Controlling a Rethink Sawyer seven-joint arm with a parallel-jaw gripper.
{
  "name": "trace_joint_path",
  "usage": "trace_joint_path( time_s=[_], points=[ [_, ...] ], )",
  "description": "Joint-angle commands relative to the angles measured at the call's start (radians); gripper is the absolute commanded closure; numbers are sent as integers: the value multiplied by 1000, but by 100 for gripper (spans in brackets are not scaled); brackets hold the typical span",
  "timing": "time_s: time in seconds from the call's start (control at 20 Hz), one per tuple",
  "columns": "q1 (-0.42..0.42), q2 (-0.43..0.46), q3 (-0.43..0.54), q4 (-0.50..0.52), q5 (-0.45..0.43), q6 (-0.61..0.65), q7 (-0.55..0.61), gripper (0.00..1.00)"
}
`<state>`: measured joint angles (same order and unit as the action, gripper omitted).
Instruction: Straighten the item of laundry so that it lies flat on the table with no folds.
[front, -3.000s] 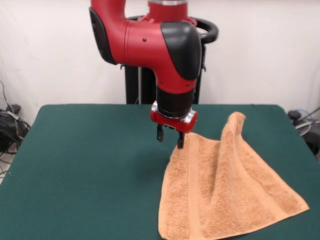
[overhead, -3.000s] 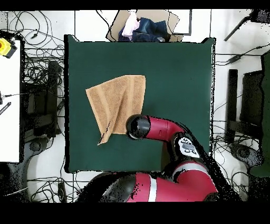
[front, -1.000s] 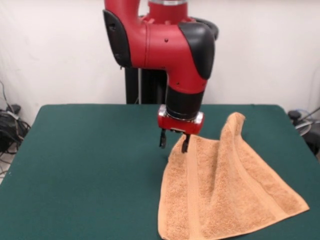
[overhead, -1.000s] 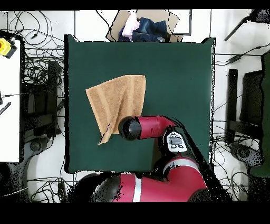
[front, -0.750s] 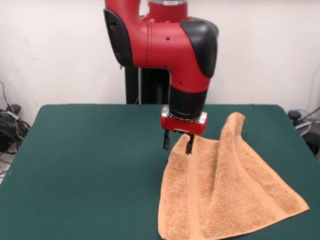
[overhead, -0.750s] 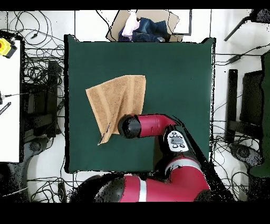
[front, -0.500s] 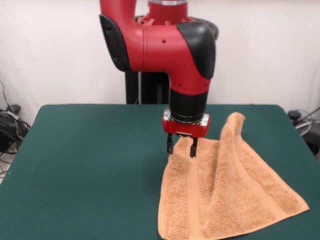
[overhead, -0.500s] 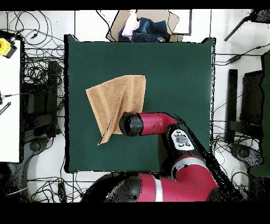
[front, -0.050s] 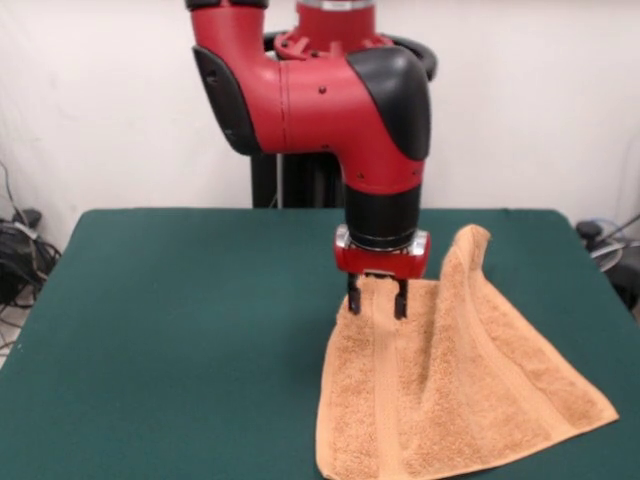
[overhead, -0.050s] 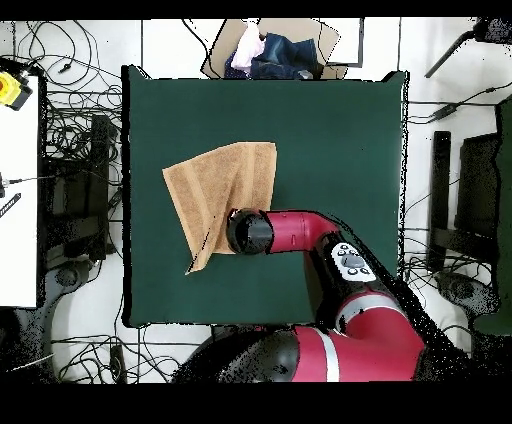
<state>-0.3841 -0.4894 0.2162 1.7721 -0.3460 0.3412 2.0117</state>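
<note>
- The light orange-tan terry-cloth towel (front, -0.050s: 450, 380) runs off the front view's bottom edge, its near corner cut off.
- In the overhead view, the red and black arm (overhead, -0.050s: 285, 232) covers the towel's corner and the gripper beneath it.

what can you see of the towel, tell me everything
The towel is a small light orange-tan terry cloth, fuzzy, with flat woven bands running along it. It lies on the green table, not flat: a fold rises in a ridge to a peak at its far corner, and the rest slopes down to the table. The gripper, open, sits over its far edge, fingertips at or just above the cloth; contact cannot be told.
</note>
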Motion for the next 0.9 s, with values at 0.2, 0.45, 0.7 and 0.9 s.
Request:
trace_joint_path(
  time_s=[0.2,0.45,0.7,0.9],
  points=[
    [-8,29,108,35,73,142,33,0],
    [-17,34,117,35,105,218,19,0],
    [-11,34,109,27,103,229,16,0],
    [-8,35,107,23,99,232,21,0]
  ],
)
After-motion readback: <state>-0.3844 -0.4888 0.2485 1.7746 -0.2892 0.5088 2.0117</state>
